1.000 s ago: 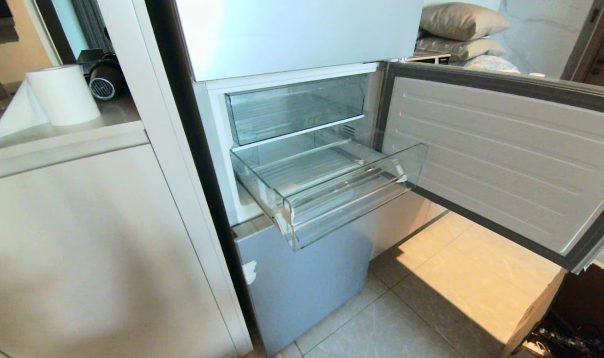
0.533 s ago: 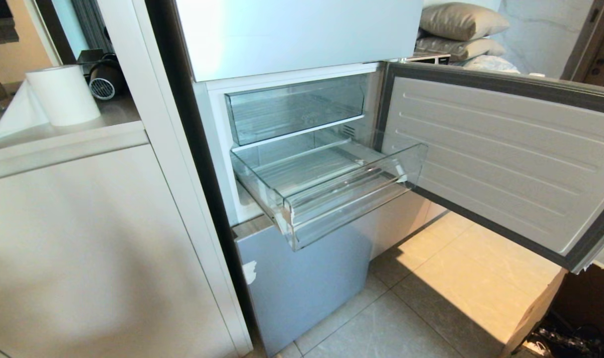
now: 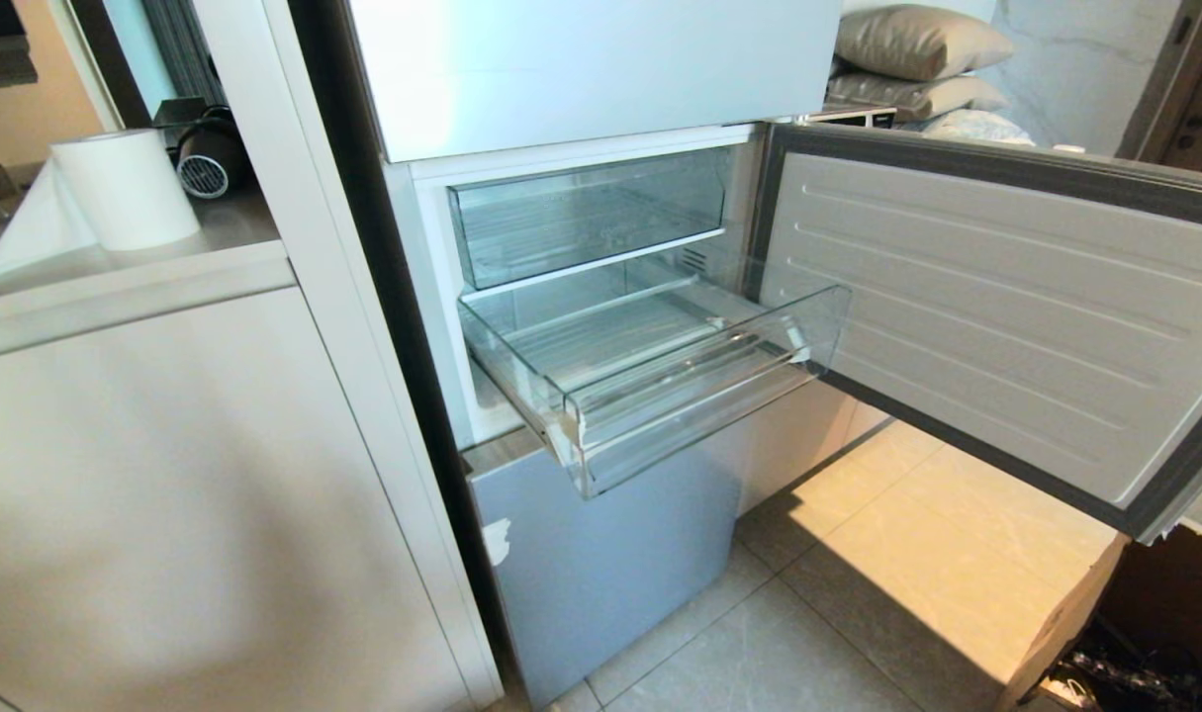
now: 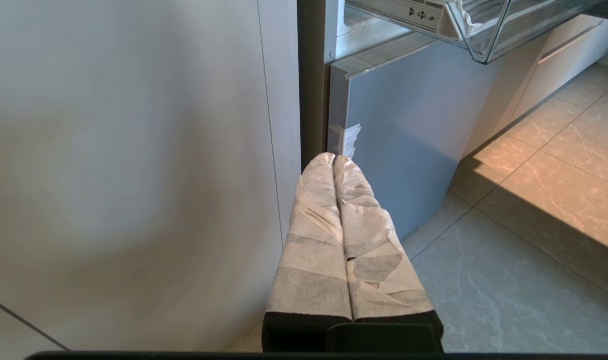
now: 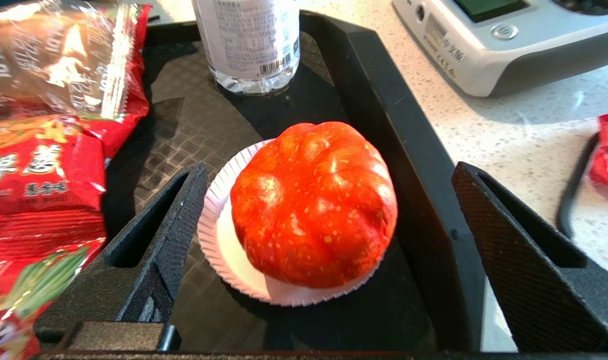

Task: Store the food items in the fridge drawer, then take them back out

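Observation:
The fridge drawer (image 3: 699,415) is pulled out of the open fridge, and its ribbed floor is bare. Its corner also shows in the left wrist view (image 4: 489,30). Neither arm shows in the head view. An orange-red round fruit (image 5: 314,202) sits on a white fluted paper plate (image 5: 233,260) inside a black tray (image 5: 384,100). My right gripper (image 5: 330,167) hovers open just above it, its black fingers (image 5: 168,225) wide on either side and not touching it. My left gripper (image 4: 334,159), wrapped in pale tape, is shut and empty, low beside the fridge's lower front panel (image 4: 399,150).
The fridge door (image 3: 996,316) swings wide to the right. A shallower clear tray (image 3: 591,213) sits above the drawer. In the black tray lie red snack bags (image 5: 38,165) and a clear bottle (image 5: 251,45). A grey-white device (image 5: 494,45) rests on the speckled counter (image 5: 524,135).

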